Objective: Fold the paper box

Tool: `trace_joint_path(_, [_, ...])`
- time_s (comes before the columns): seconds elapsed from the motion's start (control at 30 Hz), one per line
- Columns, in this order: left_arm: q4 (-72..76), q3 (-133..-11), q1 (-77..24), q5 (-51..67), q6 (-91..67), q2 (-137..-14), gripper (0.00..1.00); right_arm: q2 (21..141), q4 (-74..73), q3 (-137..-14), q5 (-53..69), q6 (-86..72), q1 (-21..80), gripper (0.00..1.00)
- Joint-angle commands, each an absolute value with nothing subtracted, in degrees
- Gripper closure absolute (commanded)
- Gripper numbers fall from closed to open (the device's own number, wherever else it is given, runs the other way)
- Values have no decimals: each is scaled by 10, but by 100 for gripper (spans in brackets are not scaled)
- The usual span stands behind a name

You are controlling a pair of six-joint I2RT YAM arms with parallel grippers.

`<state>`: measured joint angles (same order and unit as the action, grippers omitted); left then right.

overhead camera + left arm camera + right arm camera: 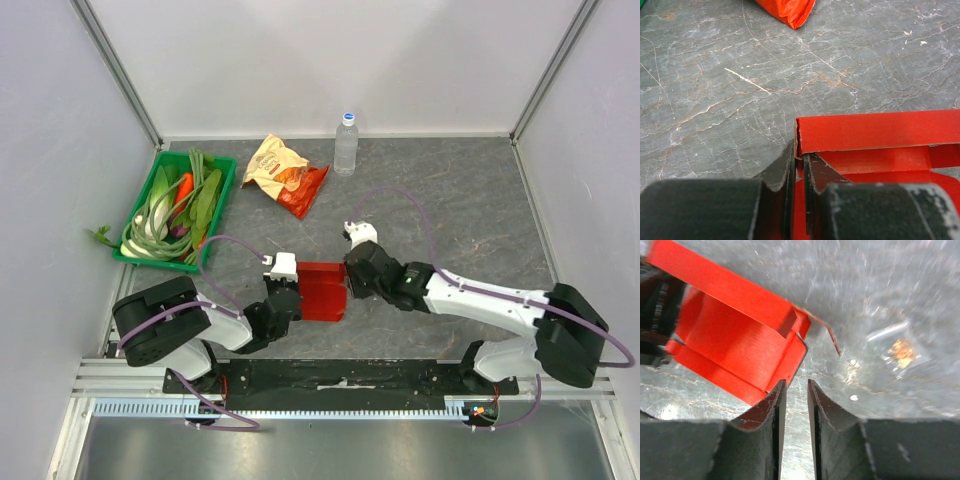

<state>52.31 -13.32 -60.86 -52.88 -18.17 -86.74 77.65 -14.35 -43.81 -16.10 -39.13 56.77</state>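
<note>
The paper box [322,290] is bright red thin cardboard, partly folded, with raised walls, and lies on the table between both arms. In the left wrist view its far wall [875,132] stands up, and my left gripper [799,157] is shut on the box's left side wall. From above, that gripper [298,298] sits at the box's left edge. My right gripper [347,280] is at the box's right edge. In the right wrist view the jaws [796,385] stand slightly apart with only table between them, just beside a corner of the box [735,340].
A green tray [222,190] of vegetables sits at the back left. An orange-and-red snack bag [285,175] lies behind the box, its corner in the left wrist view [790,10]. A water bottle [346,145] stands at the back wall. Walls enclose three sides.
</note>
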Motion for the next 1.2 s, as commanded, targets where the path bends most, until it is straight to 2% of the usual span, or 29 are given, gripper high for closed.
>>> trace_joint_path(0.0, [519,-142,-612,-542,-204,-865,98,745,-280,-534,-199,-203,561,69])
trace_joint_path(0.3, [519,-143,-613,-544,-206,-867,98,838,-307,-642,-115,-34,506,65])
trace_joint_path(0.67, [518,-142,-613,-546,-205,-865,98,895,-261,-649,-45,6,497,64])
trace_joint_path(0.87, [518,-142,-613,-545,-204,-865,98,929,-259,-657,-56,1,497,73])
trace_joint_path(1.17, [518,-145,-613,-540,-205,-866,98,926,-262,-678,-21,-96,497,100])
